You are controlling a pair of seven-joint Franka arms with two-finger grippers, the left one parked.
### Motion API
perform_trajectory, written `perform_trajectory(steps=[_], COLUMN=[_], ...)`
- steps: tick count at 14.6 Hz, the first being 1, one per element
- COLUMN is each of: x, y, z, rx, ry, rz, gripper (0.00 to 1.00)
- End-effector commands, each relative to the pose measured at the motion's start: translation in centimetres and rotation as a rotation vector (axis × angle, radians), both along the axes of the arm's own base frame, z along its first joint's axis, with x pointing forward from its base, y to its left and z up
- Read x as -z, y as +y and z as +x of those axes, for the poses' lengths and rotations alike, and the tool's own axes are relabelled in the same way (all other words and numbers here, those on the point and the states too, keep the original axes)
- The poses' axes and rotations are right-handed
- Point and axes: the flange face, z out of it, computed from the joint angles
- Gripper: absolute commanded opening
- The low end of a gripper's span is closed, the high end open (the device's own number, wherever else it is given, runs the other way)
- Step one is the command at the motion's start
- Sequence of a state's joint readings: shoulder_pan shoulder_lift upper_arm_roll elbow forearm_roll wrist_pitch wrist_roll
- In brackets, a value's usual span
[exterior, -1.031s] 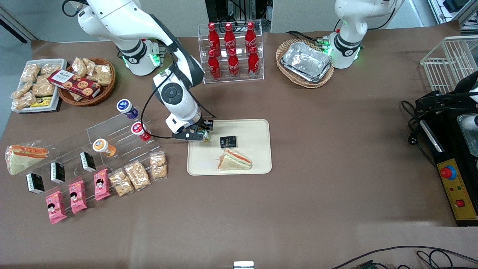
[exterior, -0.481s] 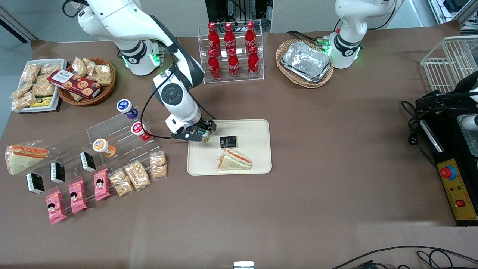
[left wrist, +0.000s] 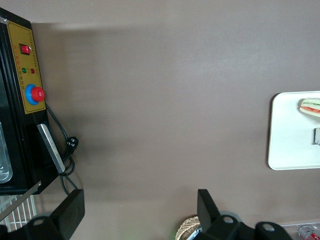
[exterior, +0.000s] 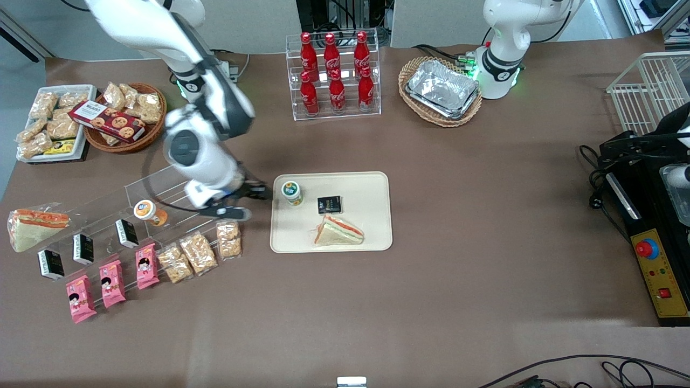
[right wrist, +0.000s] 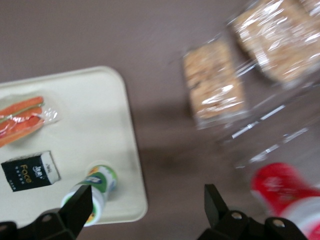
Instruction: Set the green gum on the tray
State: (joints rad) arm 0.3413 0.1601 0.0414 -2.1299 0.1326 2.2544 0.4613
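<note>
Front view, white-lidded green gum upright on tray, tool open

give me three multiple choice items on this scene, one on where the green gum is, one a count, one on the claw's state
1. Where is the green gum?
A. standing on the tray
B. on the clear tiered rack
C. in the wicker basket

2. How many red cola bottles stand in the clear holder?
A. four
B. six
C. eight

3. What is the claw doing?
A. shut on the green gum
B. open, off the tray, holding nothing
C. shut on the sandwich

Answers: 1 A, the gum stands upright near the tray's corner, beside the black packet. 2 B, two rows of three. 3 B, its fingers are spread over the table beside the tray.
</note>
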Motion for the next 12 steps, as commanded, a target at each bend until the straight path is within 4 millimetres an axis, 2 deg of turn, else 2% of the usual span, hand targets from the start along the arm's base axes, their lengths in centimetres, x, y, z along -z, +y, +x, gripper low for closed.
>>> perform_trajectory(steps=[1, 6, 10, 12], x=[-6.6, -16.0, -20.9, -23.1], y=[-5.5, -14.1, -19.6, -21.0], z=[1.7, 4.3, 5.1, 5.3], rx=[0.027, 0.011, -0.034, -0.066], ry=[-0.011, 0.053, 0.029, 0.024], rz=[0.013, 0.027, 0.023, -0.014], gripper=[0.99, 0.99, 0.99, 1.00])
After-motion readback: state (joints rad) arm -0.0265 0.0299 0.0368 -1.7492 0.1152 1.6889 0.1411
